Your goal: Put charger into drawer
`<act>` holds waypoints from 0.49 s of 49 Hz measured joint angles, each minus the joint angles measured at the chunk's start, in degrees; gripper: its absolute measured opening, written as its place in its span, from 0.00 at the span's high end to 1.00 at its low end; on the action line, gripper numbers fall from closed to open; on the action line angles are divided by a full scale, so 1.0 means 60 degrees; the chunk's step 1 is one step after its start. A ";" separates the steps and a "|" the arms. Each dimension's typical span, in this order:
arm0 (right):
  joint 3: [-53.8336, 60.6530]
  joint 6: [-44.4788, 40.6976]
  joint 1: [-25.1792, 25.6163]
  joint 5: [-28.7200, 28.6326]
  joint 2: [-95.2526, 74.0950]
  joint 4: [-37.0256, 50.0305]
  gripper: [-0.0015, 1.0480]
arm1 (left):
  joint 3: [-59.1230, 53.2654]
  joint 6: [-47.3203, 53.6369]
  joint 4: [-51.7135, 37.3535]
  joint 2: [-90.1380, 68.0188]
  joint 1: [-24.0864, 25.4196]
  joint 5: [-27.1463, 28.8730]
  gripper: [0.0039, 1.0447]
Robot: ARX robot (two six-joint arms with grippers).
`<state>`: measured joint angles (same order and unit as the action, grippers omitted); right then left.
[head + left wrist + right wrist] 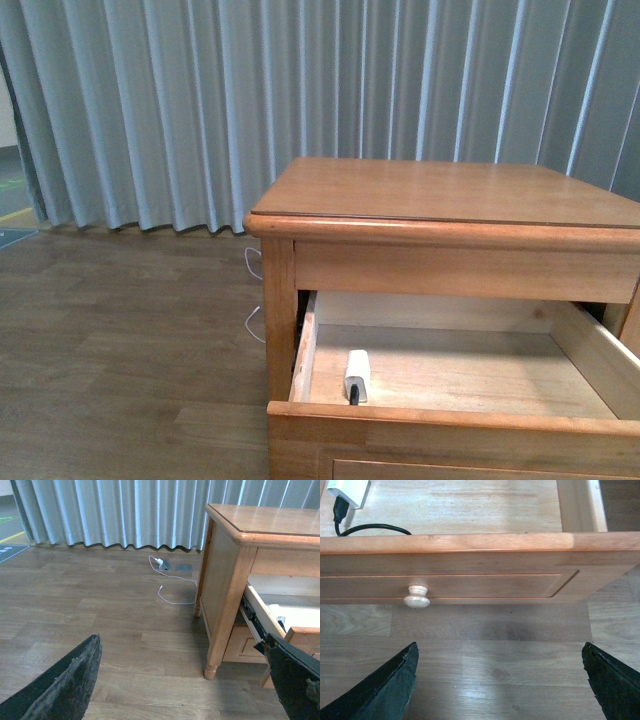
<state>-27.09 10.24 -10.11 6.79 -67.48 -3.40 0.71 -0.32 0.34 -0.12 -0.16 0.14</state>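
The honey-brown drawer of the wooden nightstand stands pulled out, showing its pale wood floor. The white charger lies inside it near the front left corner, with its black cable running toward the front wall. In the right wrist view the charger and cable lie behind the drawer front with its pale round knob. My right gripper is open and empty in front of the drawer, over the floor. My left gripper is open and empty, left of the nightstand, over the floor. Neither arm shows in the front view.
The nightstand top is bare. Grey curtains hang behind. A white cable with a plug lies on the wood floor by the nightstand's far left leg. The lower drawer front sits under the open one.
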 joint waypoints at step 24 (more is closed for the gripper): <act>-0.1796 0.1140 -0.0404 0.0408 -0.3858 0.1144 0.08 | 0.0000 0.0000 0.0000 0.0000 0.0000 0.0000 0.05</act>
<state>-37.87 17.08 -12.53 9.23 -90.63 3.46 0.71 -0.32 0.34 -0.12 -0.16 0.14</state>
